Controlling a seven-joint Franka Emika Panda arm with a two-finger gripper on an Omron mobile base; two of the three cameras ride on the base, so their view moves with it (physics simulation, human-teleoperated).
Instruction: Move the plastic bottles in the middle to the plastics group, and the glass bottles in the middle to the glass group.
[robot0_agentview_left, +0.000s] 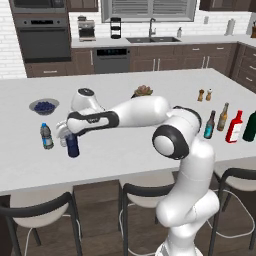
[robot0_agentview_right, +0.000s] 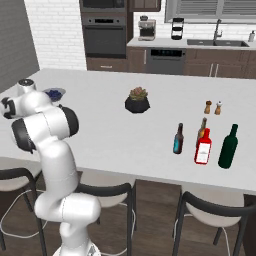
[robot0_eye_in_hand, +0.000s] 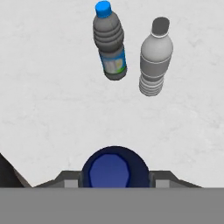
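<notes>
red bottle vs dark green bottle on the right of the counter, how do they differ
The red bottle is squarish with a white label; the dark green bottle is round with no label visible. The green one stands taller and sits further right in the right base view. Both stand upright on the white counter, each with a thin neck.

We see a matt, faintly speckled stone-like worktop (robot0_eye_in_hand: 52, 109), a glossy navy bottle (robot0_eye_in_hand: 114, 168) and ribbed plastic water bottles (robot0_eye_in_hand: 110, 43).
</notes>
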